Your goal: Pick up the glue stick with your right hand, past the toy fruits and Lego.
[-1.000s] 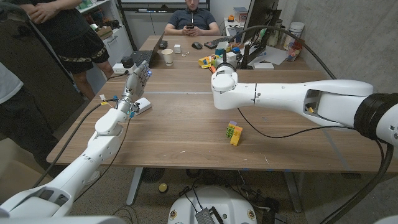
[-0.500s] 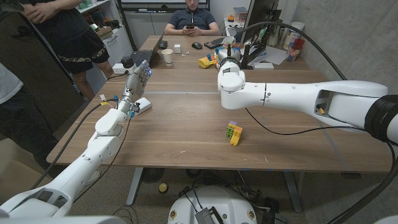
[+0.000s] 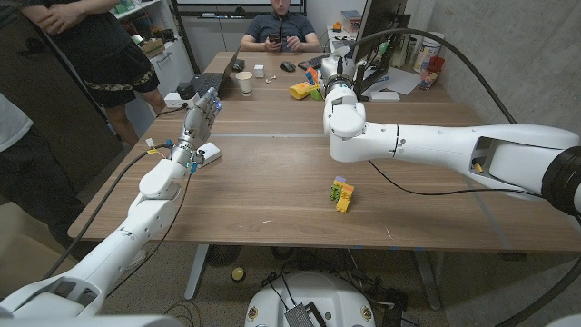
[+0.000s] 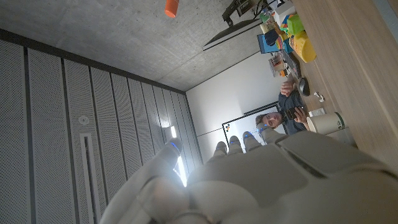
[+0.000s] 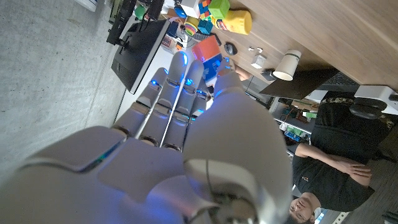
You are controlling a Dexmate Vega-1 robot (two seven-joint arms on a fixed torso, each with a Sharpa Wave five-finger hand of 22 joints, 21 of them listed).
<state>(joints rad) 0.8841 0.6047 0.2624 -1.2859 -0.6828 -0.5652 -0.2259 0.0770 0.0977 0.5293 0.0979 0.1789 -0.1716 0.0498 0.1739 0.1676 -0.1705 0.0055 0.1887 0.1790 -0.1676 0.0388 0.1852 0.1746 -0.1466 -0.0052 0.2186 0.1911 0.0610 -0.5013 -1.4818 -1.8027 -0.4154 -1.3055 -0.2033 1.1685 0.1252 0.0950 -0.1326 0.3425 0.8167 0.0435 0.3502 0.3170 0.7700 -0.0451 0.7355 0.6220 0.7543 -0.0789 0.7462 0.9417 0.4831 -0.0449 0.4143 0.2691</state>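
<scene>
A: What is the room like around the long wooden table (image 3: pixel 272 182)?

B: It looks like an office. Right of the table stands a grey concrete wall (image 3: pixel 508 45). At the table's far end a person (image 3: pixel 281 27) sits, with a screen (image 3: pixel 241 4) on the wall behind them.

A: And to the left of the table?

B: A dark cabinet (image 3: pixel 45 118), with shelving (image 3: pixel 150 36) further back. A person in dark clothes (image 3: pixel 109 45) stands there.

A: Any furniture on the table's right side?

B: A black monitor (image 3: pixel 381 36) stands at the far right corner. The floor (image 3: pixel 227 272) under the table is grey.
</scene>
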